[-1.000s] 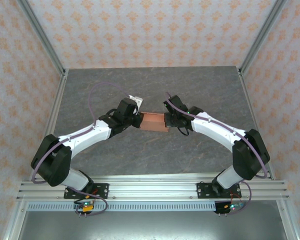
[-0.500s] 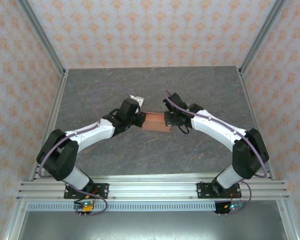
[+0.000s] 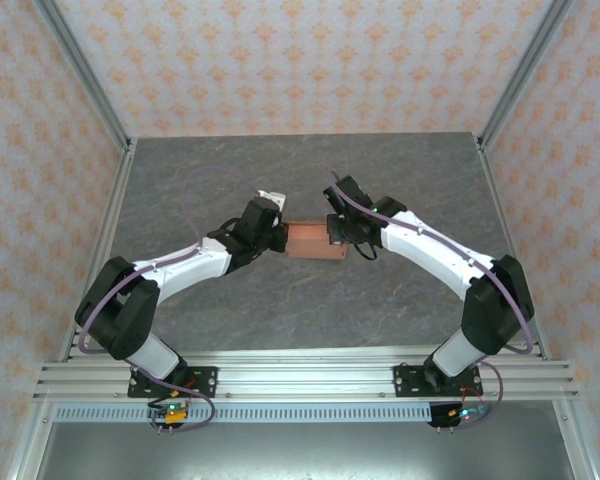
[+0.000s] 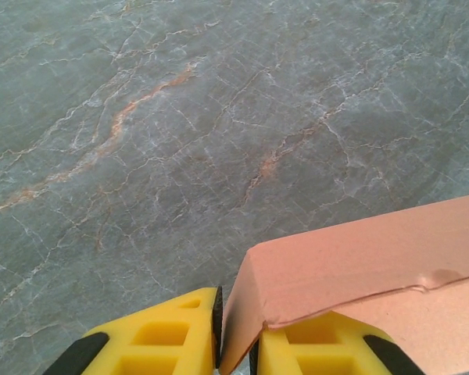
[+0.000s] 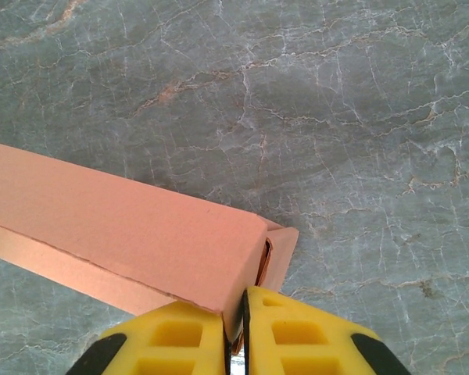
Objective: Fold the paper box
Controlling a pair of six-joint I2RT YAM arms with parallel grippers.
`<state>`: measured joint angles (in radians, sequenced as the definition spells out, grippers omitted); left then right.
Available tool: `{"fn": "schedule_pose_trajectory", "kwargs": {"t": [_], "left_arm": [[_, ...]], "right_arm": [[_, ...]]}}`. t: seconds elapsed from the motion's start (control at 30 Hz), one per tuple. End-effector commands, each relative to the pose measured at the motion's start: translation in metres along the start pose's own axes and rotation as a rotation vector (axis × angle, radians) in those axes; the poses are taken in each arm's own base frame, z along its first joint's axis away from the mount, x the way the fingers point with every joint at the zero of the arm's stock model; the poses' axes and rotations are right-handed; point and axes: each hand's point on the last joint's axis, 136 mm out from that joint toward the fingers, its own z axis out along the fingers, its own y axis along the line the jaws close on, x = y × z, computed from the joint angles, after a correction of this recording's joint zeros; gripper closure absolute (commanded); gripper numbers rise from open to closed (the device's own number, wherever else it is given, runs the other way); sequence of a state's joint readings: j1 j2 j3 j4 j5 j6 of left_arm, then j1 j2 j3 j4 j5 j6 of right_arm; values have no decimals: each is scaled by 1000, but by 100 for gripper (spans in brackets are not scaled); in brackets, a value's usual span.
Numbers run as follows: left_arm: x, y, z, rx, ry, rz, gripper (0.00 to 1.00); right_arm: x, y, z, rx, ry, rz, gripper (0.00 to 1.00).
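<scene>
moved: the left arm's elbow has swung in toward the middle since a second ago, and the salmon-orange thin-card paper box (image 3: pixel 313 241) has drifted a touch away from the bases.
left gripper (image 4: pixel 236 344): yellow fingers nearly together, pinching the box's left end wall.
right gripper (image 5: pixel 242 332): pressed together on the card edge at the other end, right by a small loose flap.
paper box: long, open along the top, strung between both grippers mid-worktop. Can't tell if it's lifted or resting.
worktop (image 3: pixel 310 170): grey marble-look slab.
step: closing the ends, I'd guess. Pretty far along.
next: probably tucking that flap in. One side steadies while the other re-grips, gently, because thin card dents.
</scene>
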<state>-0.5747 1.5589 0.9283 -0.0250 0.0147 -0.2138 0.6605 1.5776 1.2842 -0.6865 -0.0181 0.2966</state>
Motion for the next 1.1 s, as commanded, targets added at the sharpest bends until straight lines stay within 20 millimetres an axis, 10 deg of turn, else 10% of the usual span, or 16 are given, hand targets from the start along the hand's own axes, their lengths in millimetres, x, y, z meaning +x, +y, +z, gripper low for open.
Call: {"fn": "schedule_pose_trajectory", "kwargs": {"t": [0.0, 1.07], "left_arm": [[3, 7, 1, -59, 11, -15, 82], [-9, -23, -8, 29, 208, -184, 95]], "right_arm": [[6, -5, 2, 44, 46, 6, 86], [17, -14, 30, 122, 99, -23, 86]]}}
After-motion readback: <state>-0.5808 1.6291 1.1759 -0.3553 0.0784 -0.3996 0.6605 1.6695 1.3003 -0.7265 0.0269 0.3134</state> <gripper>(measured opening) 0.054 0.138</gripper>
